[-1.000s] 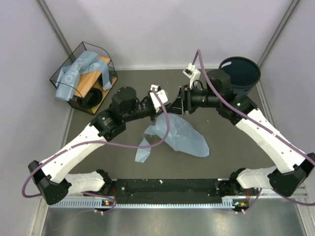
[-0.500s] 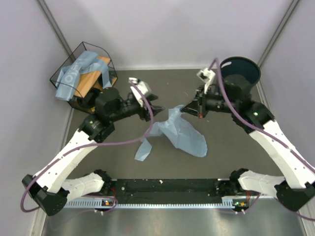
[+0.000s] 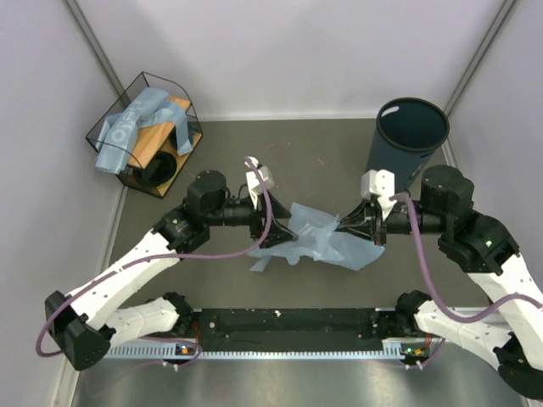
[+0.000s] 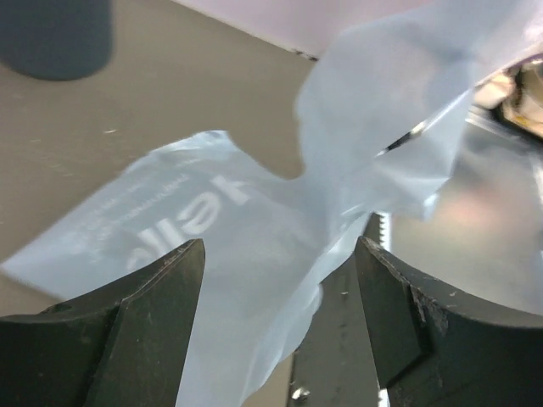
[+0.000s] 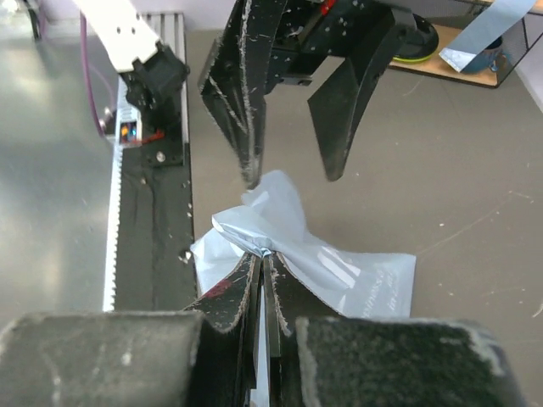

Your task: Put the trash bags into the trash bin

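Observation:
One light-blue film trash bag (image 3: 327, 244) hangs crumpled above the table's middle, one fold raised. My right gripper (image 3: 341, 226) is shut on that raised fold; in the right wrist view the fingertips (image 5: 265, 254) pinch the trash bag (image 5: 339, 271). My left gripper (image 3: 293, 229) faces it from the left, open, with bag film (image 4: 254, 237) hanging loose between its fingers (image 4: 144, 331). The same open gripper (image 5: 290, 176) shows from the right wrist. The dark blue-grey trash bin (image 3: 411, 136) stands upright at the back right, apart from both grippers. More trash bags (image 3: 127, 127) lie in the basket.
A black wire-framed basket (image 3: 182, 106) with a wooden base sits at the back left corner. Purple cables loop off both arms. A black toothed rail (image 3: 288, 326) runs along the near edge, between the arm bases. Grey walls close in on three sides.
The right gripper closed on the bag and drew back toward the near edge. The left gripper let go, opened wide and followed. The bag hung above the table.

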### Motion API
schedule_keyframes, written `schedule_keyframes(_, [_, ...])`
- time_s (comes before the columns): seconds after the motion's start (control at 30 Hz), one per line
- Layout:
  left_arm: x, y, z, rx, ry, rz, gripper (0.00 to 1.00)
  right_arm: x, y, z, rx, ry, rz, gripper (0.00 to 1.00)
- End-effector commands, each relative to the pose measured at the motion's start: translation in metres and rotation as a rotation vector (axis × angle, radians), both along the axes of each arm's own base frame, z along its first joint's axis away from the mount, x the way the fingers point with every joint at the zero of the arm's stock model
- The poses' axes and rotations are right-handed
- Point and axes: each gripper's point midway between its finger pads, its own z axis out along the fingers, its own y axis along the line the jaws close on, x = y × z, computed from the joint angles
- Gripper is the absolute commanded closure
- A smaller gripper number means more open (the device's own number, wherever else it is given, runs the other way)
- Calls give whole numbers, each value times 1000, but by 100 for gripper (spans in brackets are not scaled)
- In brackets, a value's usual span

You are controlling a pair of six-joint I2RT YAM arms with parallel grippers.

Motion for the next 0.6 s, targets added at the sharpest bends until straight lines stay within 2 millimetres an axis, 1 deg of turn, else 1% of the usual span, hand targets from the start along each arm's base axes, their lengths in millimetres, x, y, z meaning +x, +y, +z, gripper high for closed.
schedule_keyframes(0.0, [-33,-24,14,-121,77,-148,22,-8,-9,-16,-83,-181,80,100])
schedule_keyframes(0.03, [-40,-32,12,-122,83,-172,22,-9,-10,-17,-88,-198,85,100])
schedule_keyframes(0.1, [-42,-41,8,-118,88,-164,22,-13,-12,-13,-85,-242,105,100])
schedule_keyframes(0.13, [-45,-48,8,-125,86,-165,22,-15,-13,-13,-84,-255,116,100])
schedule_keyframes(0.2, [-38,-56,7,-142,128,-113,22,-21,-14,-12,-73,-311,154,100])
schedule_keyframes(0.23, [-34,-61,1,-138,150,-98,22,-25,-16,-10,-63,-334,163,100])
schedule_keyframes(0.27, [-31,-65,2,-151,154,-85,22,-27,-17,-10,-60,-339,171,100])
schedule_keyframes(0.4, [-27,-74,2,-185,150,-81,26,-31,-18,-5,-48,-366,181,100])
schedule_keyframes(0.47, [-30,-77,1,-197,162,-103,28,-32,-19,-3,-44,-386,185,100])
schedule_keyframes(0.5, [-33,-80,5,-214,160,-121,28,-32,-19,-2,-43,-386,184,100])
schedule_keyframes(0.57, [-41,-88,4,-202,158,-147,29,-33,-18,2,-36,-391,195,100])
